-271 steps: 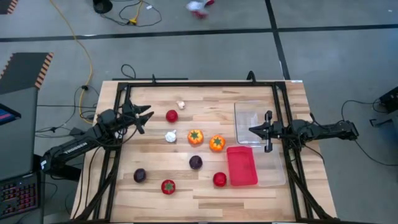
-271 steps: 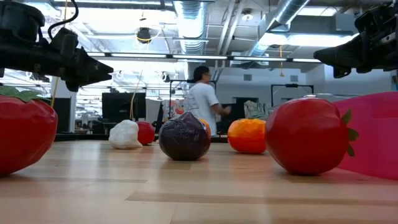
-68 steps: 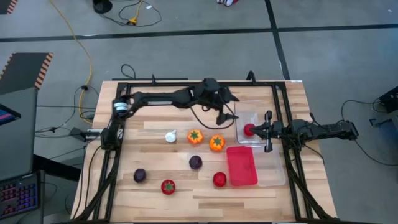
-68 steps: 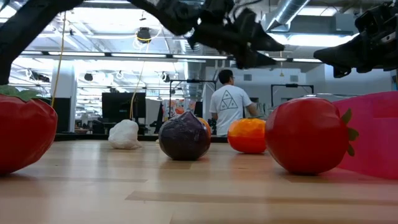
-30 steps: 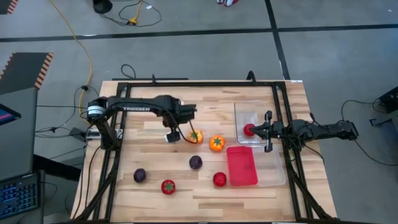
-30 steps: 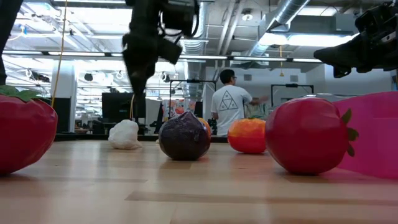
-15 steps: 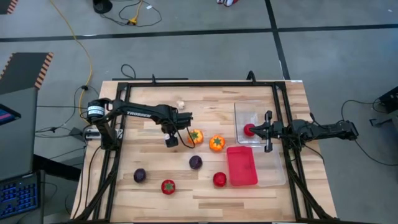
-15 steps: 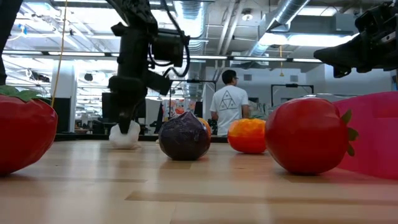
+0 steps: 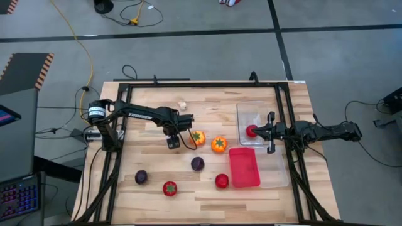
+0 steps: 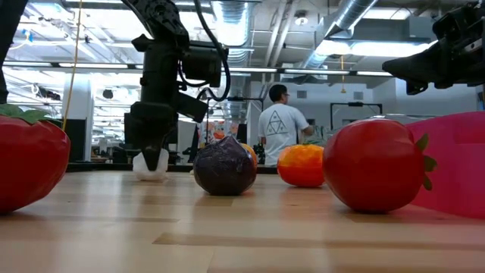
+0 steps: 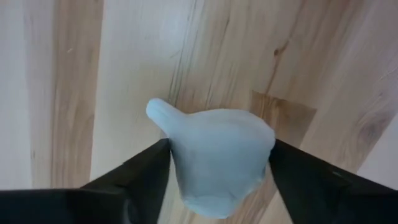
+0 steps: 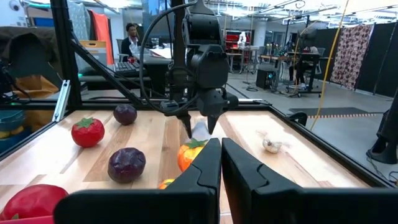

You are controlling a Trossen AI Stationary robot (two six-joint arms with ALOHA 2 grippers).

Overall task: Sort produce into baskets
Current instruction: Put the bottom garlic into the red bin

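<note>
A white garlic bulb (image 11: 217, 155) lies on the wooden table, left of the middle. My left gripper (image 9: 173, 142) stands over it, pointing down, and hides it in the high view; it is still closing around the bulb (image 10: 151, 164). My right gripper (image 9: 270, 133) hangs shut and level at the table's right, over a clear basket (image 9: 257, 113) that holds one red piece (image 9: 251, 131). A red basket (image 9: 244, 167) lies nearer the front. Two orange pieces (image 9: 197, 137) (image 9: 218, 144) sit just right of the left gripper. My left gripper is closing on the garlic bulb's two round sides (image 11: 177, 162), one finger (image 11: 140, 174) on each side. The fingers come from above and point down. The bulb's underside rests on the table, and its stalk tip (image 11: 155, 111) sticks out sideways, clear of the fingers.
Two dark purple balls (image 9: 197, 164) (image 9: 141, 177) and two red pieces (image 9: 169, 188) (image 9: 222, 181) lie toward the near edge. A second garlic bulb (image 9: 182, 105) lies near the far edge. A black frame (image 9: 188, 85) borders the table. A person stands in the room behind.
My left gripper has come straight down onto the garlic bulb, and its fingers are closing around the bulb's sides. The bulb has stayed where it lay on the table.
</note>
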